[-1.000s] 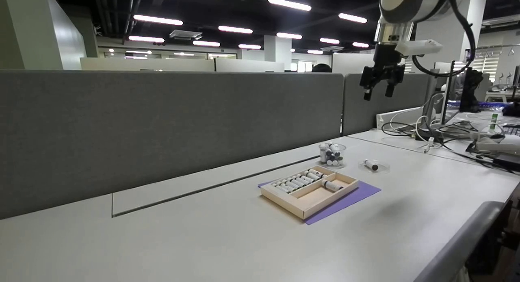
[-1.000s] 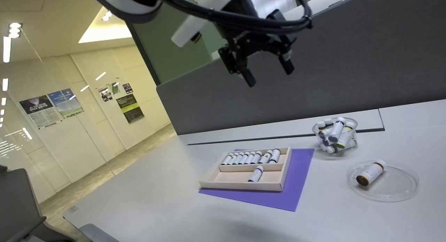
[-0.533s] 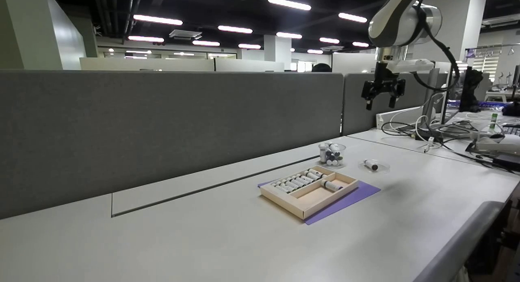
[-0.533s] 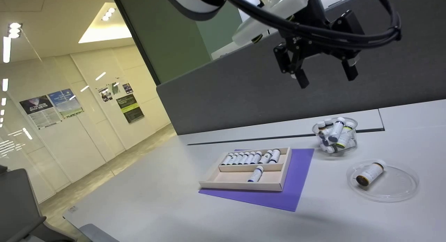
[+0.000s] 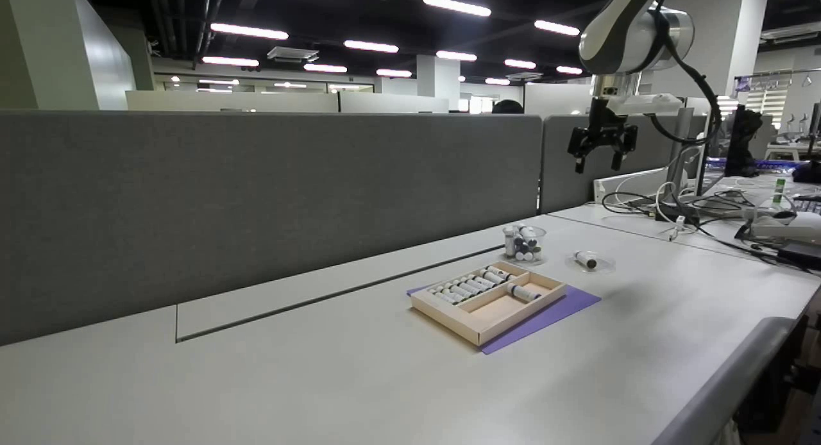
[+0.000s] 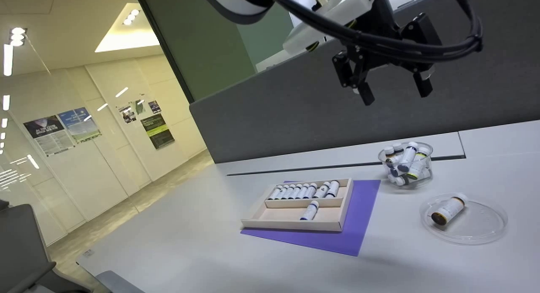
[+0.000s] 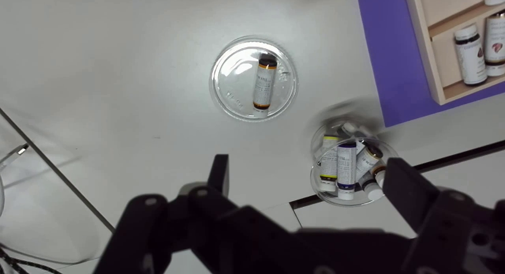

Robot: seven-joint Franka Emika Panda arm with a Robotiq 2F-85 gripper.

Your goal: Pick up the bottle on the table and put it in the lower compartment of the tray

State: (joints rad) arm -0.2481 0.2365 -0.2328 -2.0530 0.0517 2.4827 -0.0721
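Bottle (image 6: 449,209): labelled cylinder, lying on clear round dish (image 6: 485,230)
Tray (image 6: 291,225): pale wooden rectangle, bottle's nine o'clock in an exterior view
Claw (image 6: 395,97): black, released, jaws parted

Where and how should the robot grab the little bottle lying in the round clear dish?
Probably around the middle of the bottle, coming from straight above and pinching across its narrow width. It's long, round and lying on its side, and the clear dish has only a low rim.

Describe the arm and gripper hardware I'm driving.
The arm is rounded, white with dark sections, with a shiny metallic wrist. The gripper is black and angular, with blocky black fingers. A white elongated housing adjoins the wrist; thick black cabling loops nearby.
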